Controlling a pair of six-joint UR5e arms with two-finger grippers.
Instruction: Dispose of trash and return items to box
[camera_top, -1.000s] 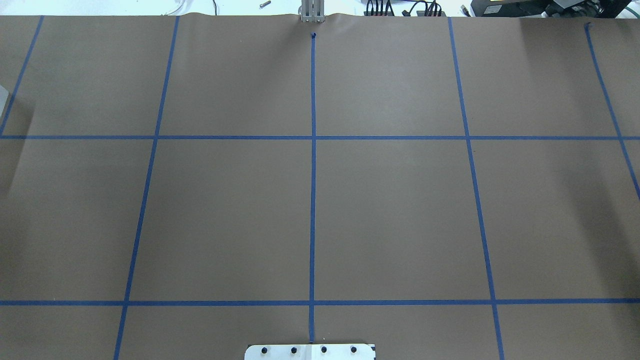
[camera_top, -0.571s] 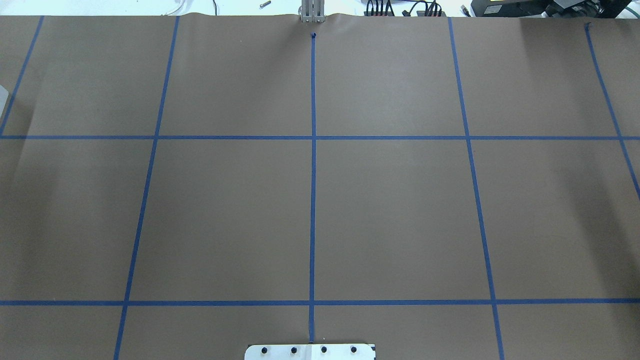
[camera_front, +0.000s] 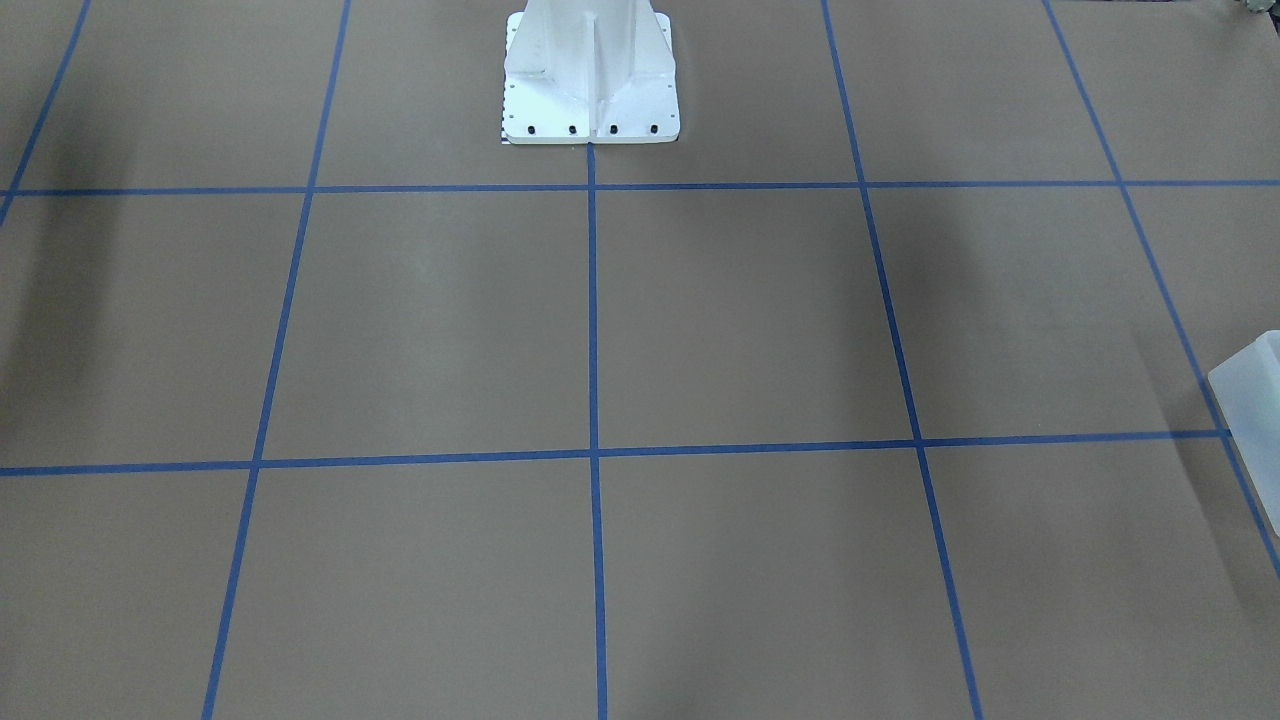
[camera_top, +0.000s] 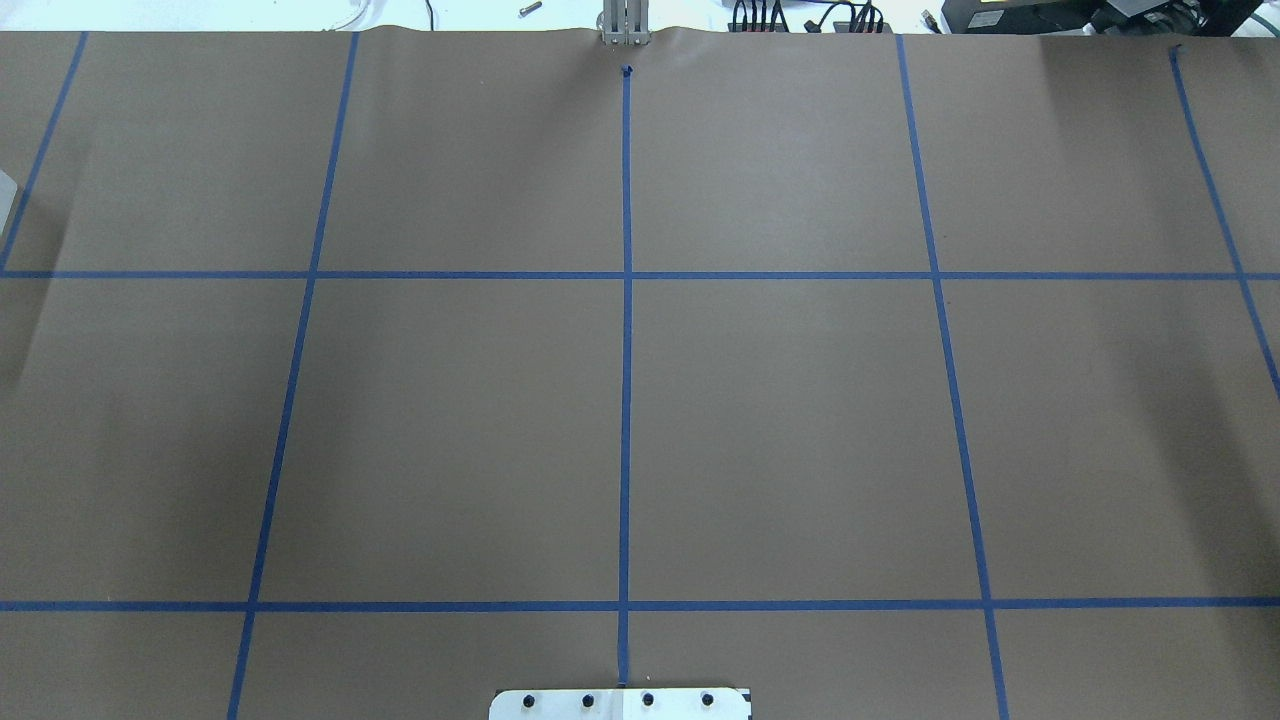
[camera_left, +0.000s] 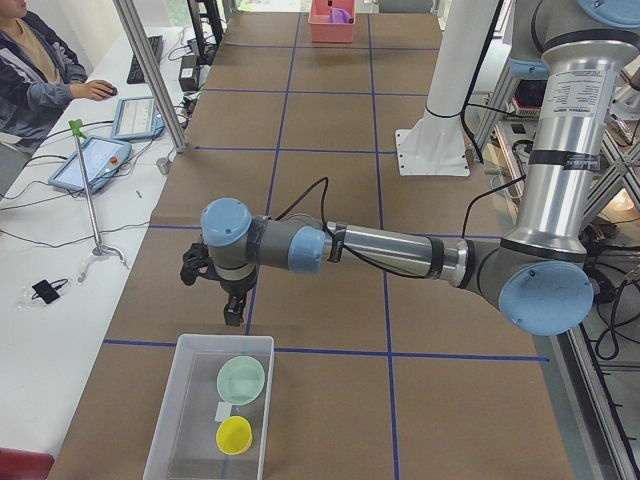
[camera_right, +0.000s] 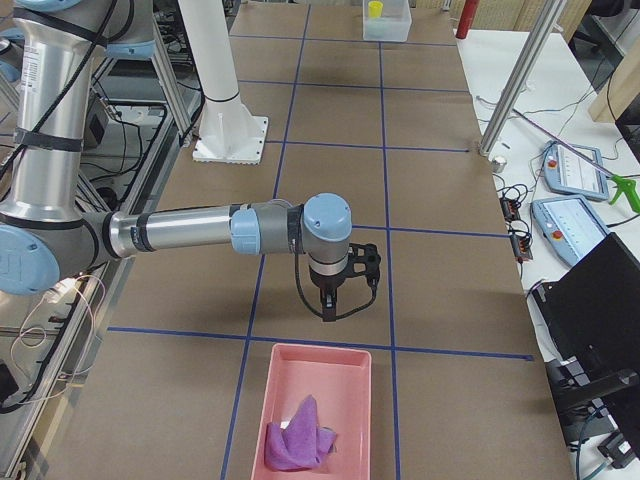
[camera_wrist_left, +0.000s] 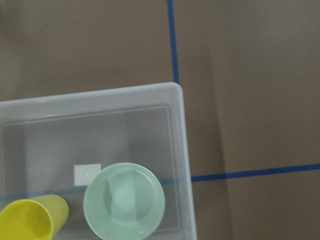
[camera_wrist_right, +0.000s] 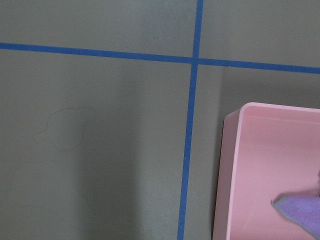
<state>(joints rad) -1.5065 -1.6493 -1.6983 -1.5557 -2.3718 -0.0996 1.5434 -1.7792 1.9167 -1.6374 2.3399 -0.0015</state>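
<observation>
hovering near the box (camera_left: 205, 372) at the table's left end, which holds a green bowl (camera_left: 241, 381) and a yellow cup (camera_left: 235, 435), the left gripper (camera_left: 233, 318) has jaws whose spread i cannot tell, likewise the right gripper (camera_right: 328, 312) near the pink tray (camera_right: 292, 358) with its purple cloth (camera_right: 298, 435).

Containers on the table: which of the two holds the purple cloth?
The pink tray. The frosted white box holds a yellow cup and a green bowl instead.
</observation>
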